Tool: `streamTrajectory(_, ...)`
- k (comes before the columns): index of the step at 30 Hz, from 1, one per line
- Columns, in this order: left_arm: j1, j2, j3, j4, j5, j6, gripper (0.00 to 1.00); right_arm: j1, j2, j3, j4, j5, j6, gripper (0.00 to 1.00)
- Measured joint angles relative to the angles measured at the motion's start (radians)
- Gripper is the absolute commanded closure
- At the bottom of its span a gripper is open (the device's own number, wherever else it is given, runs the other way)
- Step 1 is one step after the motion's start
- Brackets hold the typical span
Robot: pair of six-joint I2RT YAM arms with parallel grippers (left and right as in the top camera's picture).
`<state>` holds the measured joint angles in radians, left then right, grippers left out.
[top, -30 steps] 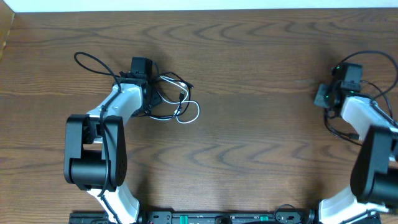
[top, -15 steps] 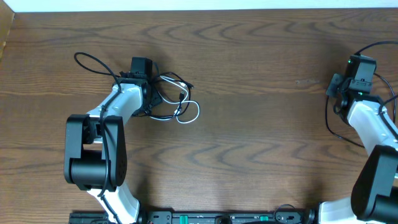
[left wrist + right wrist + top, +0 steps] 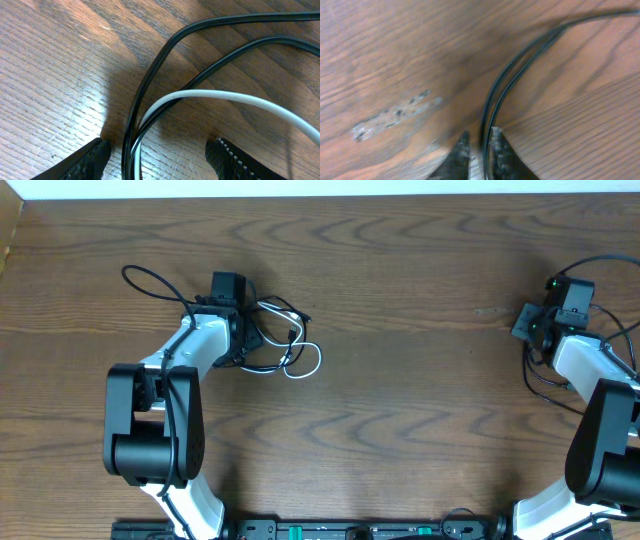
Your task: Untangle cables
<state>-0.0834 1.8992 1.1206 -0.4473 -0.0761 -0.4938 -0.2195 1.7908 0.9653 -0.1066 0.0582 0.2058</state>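
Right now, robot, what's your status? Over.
Left fingers open, straddling black cable and white cable, tangled. Right fingers nearly together, thin black cord between. Nothing else blocking.

one wooden table [image 3: 420, 380]. two robot arms, a left arm [image 3: 195, 345] and a right arm [image 3: 585, 365], each with one gripper: left gripper [image 3: 160, 157], right gripper [image 3: 481, 150]. two tangled cables: one black cable [image 3: 260, 17], one white cable [image 3: 240, 98].

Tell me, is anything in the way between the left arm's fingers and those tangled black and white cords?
Nothing visible. The left fingers stand apart on either side of the black cable and white cable, which lie crossed on the wooden table between them.
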Motion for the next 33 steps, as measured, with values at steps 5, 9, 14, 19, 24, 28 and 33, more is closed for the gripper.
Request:
streamTrajectory(5,-0.005,0.000,0.000,0.000,0.000,0.000,0.32,0.000,0.000,0.000,-0.048,0.011,0.017,0.63)
streamTrajectory(9,-0.005,0.000,0.000,0.000,0.002,0.000,0.32,0.000,0.000,0.000,-0.057,0.045,0.025,0.62)
streamTrajectory(14,-0.005,0.000,0.000,0.000,0.002,0.000,0.32,0.000,0.006,0.000,-0.050,0.055,0.043,0.62)
streamTrajectory(19,-0.005,0.000,0.000,0.000,0.002,0.000,0.32,0.000,0.061,0.000,-0.030,0.041,0.050,0.64)
streamTrajectory(24,-0.005,0.000,0.000,0.000,0.003,0.000,0.32,-0.001,0.074,0.001,-0.015,0.016,0.050,0.74)
streamTrajectory(28,-0.005,0.000,0.000,0.000,0.003,0.000,0.32,-0.007,0.074,0.001,-0.015,-0.005,0.055,0.78)
streamTrajectory(33,-0.005,0.000,0.000,0.000,0.003,0.000,0.32,-0.045,0.074,0.001,-0.014,-0.064,0.052,0.99)
